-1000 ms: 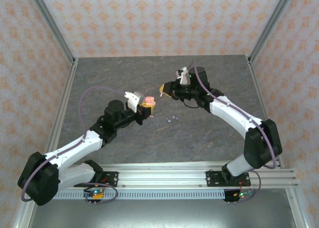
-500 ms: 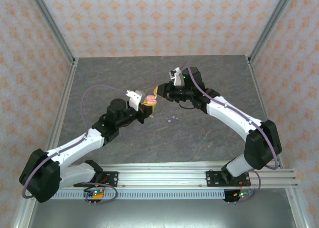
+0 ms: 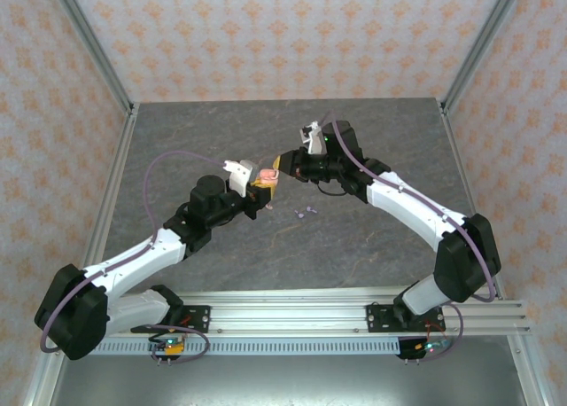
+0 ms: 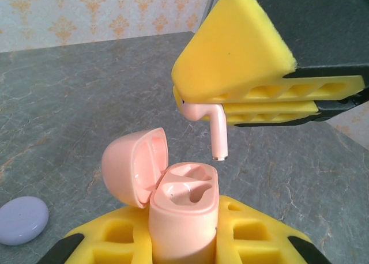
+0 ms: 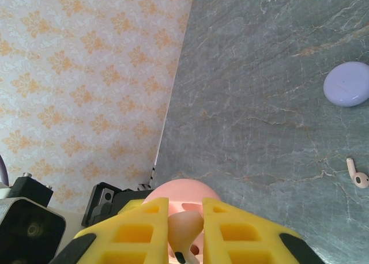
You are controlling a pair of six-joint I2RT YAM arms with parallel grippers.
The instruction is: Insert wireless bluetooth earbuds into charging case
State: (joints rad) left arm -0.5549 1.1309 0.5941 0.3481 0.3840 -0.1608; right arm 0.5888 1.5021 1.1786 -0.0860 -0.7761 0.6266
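Nearest, loose on the grey table (image 3: pixel 372 246): two small light-purple earbuds (image 3: pixel 304 213), lying close together, just right of the left arm's wrist.

Left gripper (image 3: pixel 257 186): foam pads closed almost fully on the lower body of the salmon-pink charging case (image 4: pixel 184 218). The case stands upright and its lid (image 4: pixel 135 166) is hinged open to the left. Both sockets (image 4: pixel 187 186) are exposed and empty.

Right gripper (image 5: pixel 184 218): nearly shut, pinching one pink earbud (image 4: pixel 214 125) by its bulb end. The stem hangs free, pointing down, just above and slightly right of the case mouth, not yet touching it.

Handling, as a judgement: the earbud is very light, rigid, glossy and likely slippery. The grip on the bulb suits it, as the stem stays clear to enter the socket. The case is light too, and its hinge is the weak point, so the hold belongs on the body below the rim.

Farther out, the right wrist view shows a round purple case (image 5: pixel 347 83), closed, and a pale earbud (image 5: pixel 357 174), probably the second pink one, though it is too small to be sure.
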